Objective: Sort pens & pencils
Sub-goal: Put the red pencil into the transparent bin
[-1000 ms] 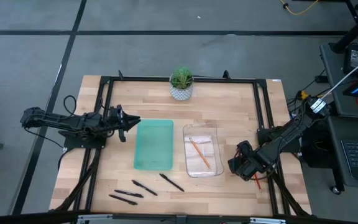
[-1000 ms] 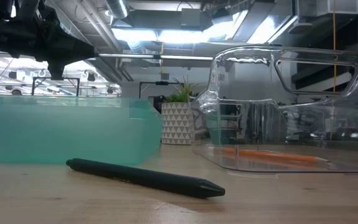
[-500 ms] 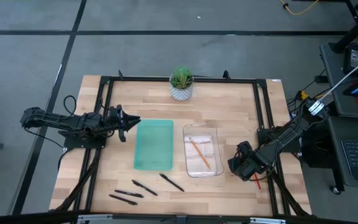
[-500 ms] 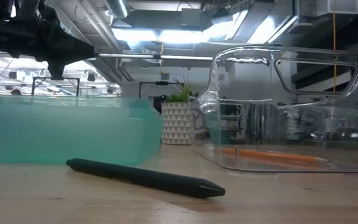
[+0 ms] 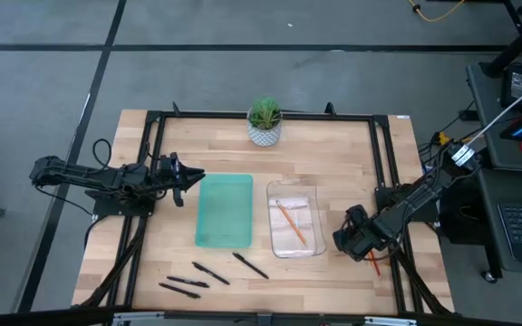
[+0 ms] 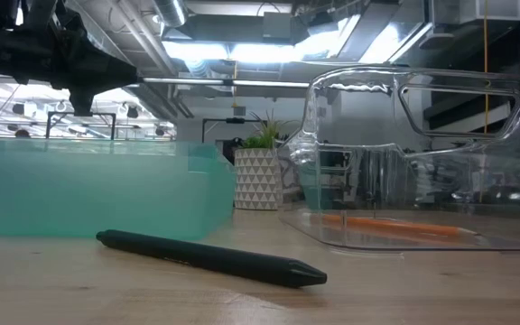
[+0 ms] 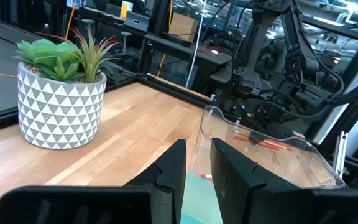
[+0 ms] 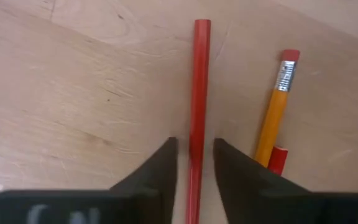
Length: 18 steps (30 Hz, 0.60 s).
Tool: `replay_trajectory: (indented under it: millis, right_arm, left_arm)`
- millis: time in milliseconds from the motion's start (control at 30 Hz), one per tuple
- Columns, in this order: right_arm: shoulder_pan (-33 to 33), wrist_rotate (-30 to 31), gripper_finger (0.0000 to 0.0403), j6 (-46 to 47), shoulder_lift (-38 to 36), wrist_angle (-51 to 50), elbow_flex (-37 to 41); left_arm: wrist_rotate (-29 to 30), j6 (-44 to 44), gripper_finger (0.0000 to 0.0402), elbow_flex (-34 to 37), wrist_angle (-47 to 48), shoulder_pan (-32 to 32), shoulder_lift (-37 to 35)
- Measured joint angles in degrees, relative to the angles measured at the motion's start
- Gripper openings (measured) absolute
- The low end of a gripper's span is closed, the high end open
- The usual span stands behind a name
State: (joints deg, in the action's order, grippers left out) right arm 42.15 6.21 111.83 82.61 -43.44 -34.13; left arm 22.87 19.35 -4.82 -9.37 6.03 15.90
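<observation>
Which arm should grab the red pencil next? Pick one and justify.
Right. Its end effector already straddles the red pencil on the table beside the clear bin; the left end effector waits by the teal bin.

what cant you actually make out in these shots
- High view: right gripper covers the table pencils; only a red tip shows.
- Right wrist view: whether the fingers touch the red pencil; orange pencil partly hidden.
- Low view: only one pen visible.

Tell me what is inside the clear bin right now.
The clear bin holds one orange pencil, lying slanted on its floor. Nothing else shows inside. The other pencils lie on the table under the right gripper, whose fingers straddle a red one.
</observation>
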Motion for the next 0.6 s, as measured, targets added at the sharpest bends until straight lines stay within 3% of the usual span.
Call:
replay_trajectory:
  millis: [200, 600]
  right_arm:
    - [-1.3, -0.7, 0.0015, -4.2, 0.0, 0.4, 0.0]
    - [-1.5, 3.8, 0.0008, -4.4, -1.0, -3.8, -2.1]
  left_arm:
    - [0.0, 0.0, 0.0069, 0.0, 0.7, 0.0, 0.0]
    - [0.0, 0.0, 0.0069, 0.0, 1.2, 0.0, 0.0]
